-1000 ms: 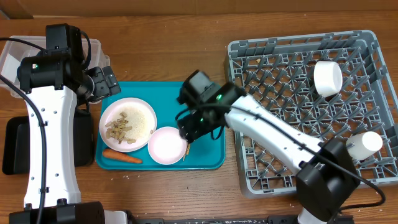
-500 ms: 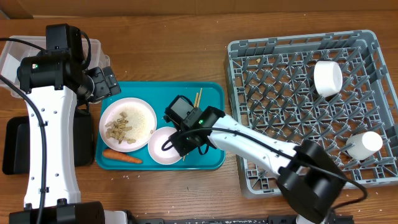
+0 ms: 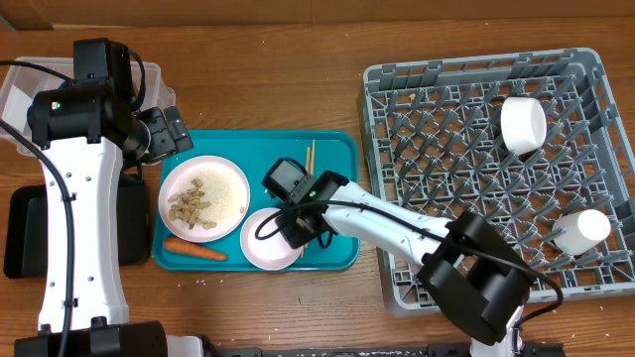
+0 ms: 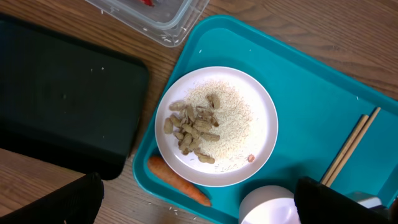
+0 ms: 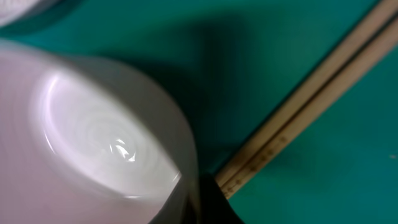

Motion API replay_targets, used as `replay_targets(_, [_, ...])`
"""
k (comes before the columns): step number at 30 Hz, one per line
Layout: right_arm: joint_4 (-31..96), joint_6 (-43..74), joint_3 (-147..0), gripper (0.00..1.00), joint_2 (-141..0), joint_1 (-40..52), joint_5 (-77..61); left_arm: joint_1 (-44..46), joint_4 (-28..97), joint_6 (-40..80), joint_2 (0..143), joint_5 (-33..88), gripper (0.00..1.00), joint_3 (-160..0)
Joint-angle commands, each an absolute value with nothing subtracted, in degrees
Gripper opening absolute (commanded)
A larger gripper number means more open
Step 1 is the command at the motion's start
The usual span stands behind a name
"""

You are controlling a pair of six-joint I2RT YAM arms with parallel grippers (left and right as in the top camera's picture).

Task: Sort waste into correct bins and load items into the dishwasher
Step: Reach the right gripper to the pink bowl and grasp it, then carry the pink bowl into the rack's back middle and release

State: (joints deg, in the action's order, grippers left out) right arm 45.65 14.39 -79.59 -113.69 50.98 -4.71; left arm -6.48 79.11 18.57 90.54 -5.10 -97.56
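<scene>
Found the white bowl (image 3: 270, 252) on the teal tray (image 3: 339, 149), at the front edge, just beside the plate (image 3: 203, 197) and to its right. Saw it from the right wrist as a pale, blurred rim and inner wall filling the left of the view, seemingly tilted. Placed the right gripper (image 3: 297, 231) at the bowl's right rim, with one dark fingertip (image 5: 209, 205) showing just outside that rim. Could not tell whether clamped on the rim or only touching it, with the second finger in sight inside the rim.

Noted a pair of chopsticks (image 5: 311, 99) lying on the tray right beside the bowl, running off toward the back edge and partly hidden under the right arm from overhead. Saw rice and brown scraps on the plate, and a carrot (image 4: 179, 182) along the plate's front edge, left of the bowl.

Saw the left gripper (image 3: 171, 129) hanging by the tray's back left corner, fingers (image 4: 65, 202) spread wide at both lower corners of its own view, holding nothing. Made out a black bin (image 4: 62, 106) left of the tray and a clear tub (image 4: 155, 15) behind that bin.

Found the grey rack (image 3: 476, 61) on the wooden table (image 3: 248, 79) right of the tray, with two white cups (image 3: 523, 123) inside, well apart, one toward the back and one at the front right.
</scene>
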Motion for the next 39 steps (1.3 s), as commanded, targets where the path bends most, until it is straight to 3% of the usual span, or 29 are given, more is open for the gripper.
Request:
replay_targets(1, [48.12, 13.96, -84.23, 0.04, -111.57, 50.11, 2.83, -6.37, 79.13, 19.29, 90.87, -5.1, 1.0, -97.97])
replay_targets(9, [57.36, 13.58, -93.23, 0.04, -106.56, 44.69, 21.76, -6.37, 79.13, 19.29, 90.87, -5.1, 1.0, -97.97])
replay_targets(15, [58.67, 14.9, -94.98, 0.04, -102.37, 35.62, 51.29, -6.37, 79.11, 19.29, 90.87, -5.1, 1.0, -97.97])
replay_targets(18, [62.17, 30.44, -94.89, 0.04, -101.97, 30.35, 76.49, -6.37, 78.98, 19.29, 90.87, -5.1, 1.0, -97.97])
replay_targets(20, [63.79, 37.63, -94.72, 0.04, -102.02, 27.29, 83.48, -6.37, 78.98, 19.29, 90.87, -5.1, 1.0, -97.97])
replay_targets(29, [60.14, 38.85, -93.76, 0.04, -105.16, 14.79, 71.11, -6.37, 79.07, 19.29, 90.87, -5.06, 1.0, -97.97])
replay_targets(39, [62.59, 39.18, -93.67, 0.04, -115.39, 13.67, 67.57, -6.37, 79.11, 19.27, 90.87, -5.08, 1.0, -97.97])
